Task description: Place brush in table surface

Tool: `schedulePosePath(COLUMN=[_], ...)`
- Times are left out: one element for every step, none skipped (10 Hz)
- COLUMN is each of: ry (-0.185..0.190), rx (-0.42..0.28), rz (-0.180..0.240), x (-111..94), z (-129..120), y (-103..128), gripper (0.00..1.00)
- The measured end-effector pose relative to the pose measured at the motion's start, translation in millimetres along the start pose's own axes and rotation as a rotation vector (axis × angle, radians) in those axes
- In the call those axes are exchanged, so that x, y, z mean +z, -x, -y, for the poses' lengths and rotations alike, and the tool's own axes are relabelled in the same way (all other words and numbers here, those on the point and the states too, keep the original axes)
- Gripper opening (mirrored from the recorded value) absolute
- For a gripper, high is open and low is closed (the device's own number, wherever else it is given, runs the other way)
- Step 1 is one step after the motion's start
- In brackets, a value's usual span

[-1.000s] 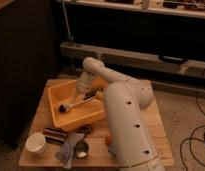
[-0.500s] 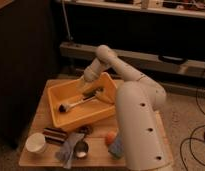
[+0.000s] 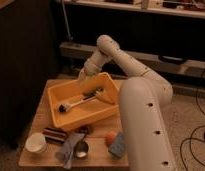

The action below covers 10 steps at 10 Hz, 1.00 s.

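Front of table point(image 3: 98, 158): white cup point(image 3: 36, 142), metal cup point(image 3: 81, 148). Behind them, yellow bin point(image 3: 86, 119). Brush point(image 3: 78, 103) lies inside, dark head leftward. Gripper point(image 3: 84, 75) at bin's far rim, apart from brush; opening: cannot tell.

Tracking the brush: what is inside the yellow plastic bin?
The slim pale-handled brush with a dark head lies in the yellow plastic bin, beside a yellow-green oblong item. The tool hovers at the bin's far rim. The near wall hides the floor strip behind it.
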Motion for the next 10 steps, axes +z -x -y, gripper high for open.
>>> schedulePosePath(ry=[-0.006,-0.018,-0.028,-0.05,-0.072,-0.086,-0.106,-0.125,-0.126,-0.122], rx=[-0.011,-0.019,-0.03,-0.073,-0.122,-0.152,-0.183,-0.208,-0.208,-0.197], rz=[-0.035,-0.056,-0.078,-0.125,-0.165,-0.192,-0.217,-0.238,-0.237,-0.23], x=[10.9,17.9,23.3,31.2,35.4,38.2,42.0,48.5,52.1,55.6], z=[-2.3,-3.8,-5.5,-9.4,-11.8,-13.8,-15.5,-16.6,-15.6,-13.2], y=[0.3,0.6,1.0,5.3,10.8,11.3,12.7,12.4,10.7,7.1], gripper=[0.53,0.61,0.68,0.78,0.8,0.8,0.8,0.8,0.8,0.8])
